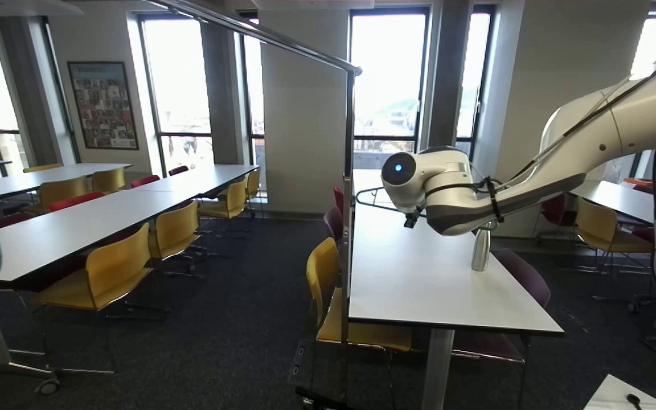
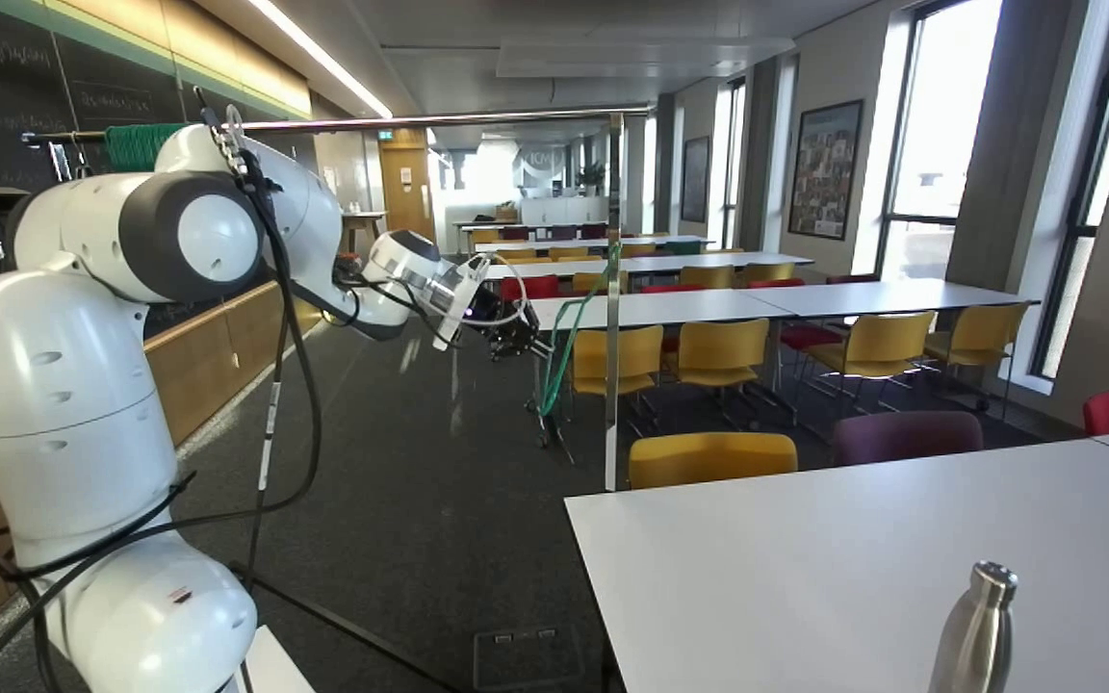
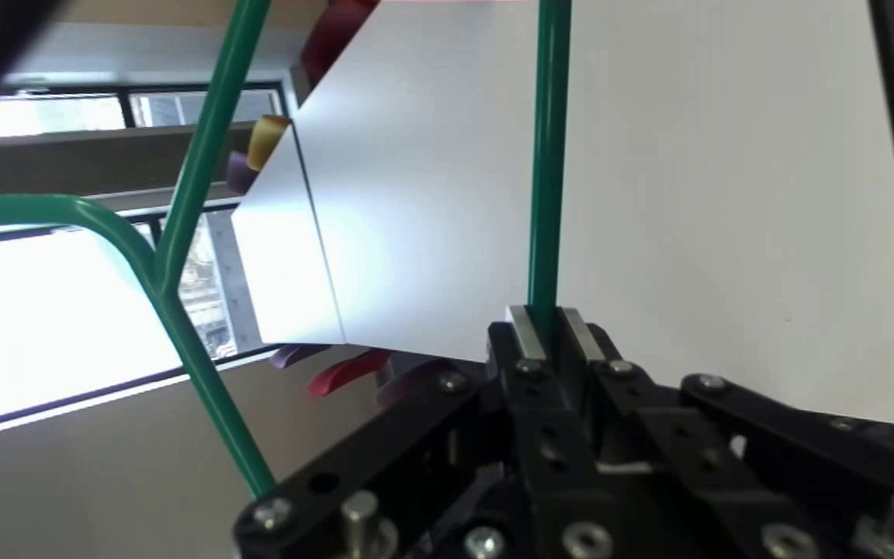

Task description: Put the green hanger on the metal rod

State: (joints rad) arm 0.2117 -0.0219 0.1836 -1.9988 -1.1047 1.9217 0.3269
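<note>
The green hanger (image 3: 549,155) is held by the Robotiq gripper (image 3: 550,330), whose fingertips (image 3: 526,332) are drawn together so that one bar of it is pinched between them; a forked length of the same hanger is also shown in the wrist view, one end hidden behind the gripper. The gripper is carried by the white Panda arm (image 2: 68,423). In both exterior views the hanger is seen near a metal post (image 1: 349,125), though whether the two are touching cannot be told. One end of the metal rod (image 1: 282,42) is supported by the post's top, and the hanger is held well below the rod. Along the rod, well apart from the post, a dark-green bundle (image 2: 142,146) is seen, its parts too small to tell. A white table (image 1: 419,285) is placed beside the post, and a stainless-steel bottle (image 1: 481,250) is stood on it by the edge away from the post. A yellow chair (image 1: 322,273) is set just beside the post, and a purple chair (image 2: 906,438) farther from it. Beyond the post, long white tables (image 2: 651,306) are flanked by yellow chairs (image 2: 723,351) and red chairs (image 2: 530,288). Well apart from the post, a framed poster (image 1: 103,105) is hung between tall windows (image 1: 174,74).
</note>
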